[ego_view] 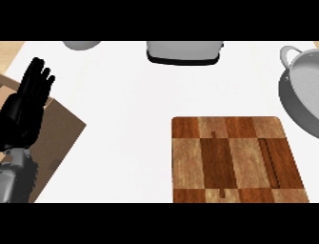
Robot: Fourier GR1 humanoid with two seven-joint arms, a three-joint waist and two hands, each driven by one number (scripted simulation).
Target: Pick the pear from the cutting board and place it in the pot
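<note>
Wood in a checkered pattern of light and dark blocks marks the cutting board [238, 159], which lies on the white counter [130, 114] right of centre and runs to the lower edge of the head view. Its top shows only its own grain and a dark groove along the right side; the pear cannot be seen on the board or anywhere else in the view. Up and to the right of the board, a little apart from its far right corner, sits the grey metal pot [311, 95], cut off by the right edge, one loop handle showing at its upper left. Its pale inside shows no fruit.

Broad white counter lies open between the board and the left side. Along the far edge stand a grey box-shaped appliance [185, 51] with a dark base and, further left, part of a rounded grey object [82, 45], both cropped at the top.

At the left edge the left hand [27, 107] rests with black fingers straight and pointing up, grasping nothing, above an open brown cardboard box at the left of the counter, well apart from board and pot. The right hand is out of view.
</note>
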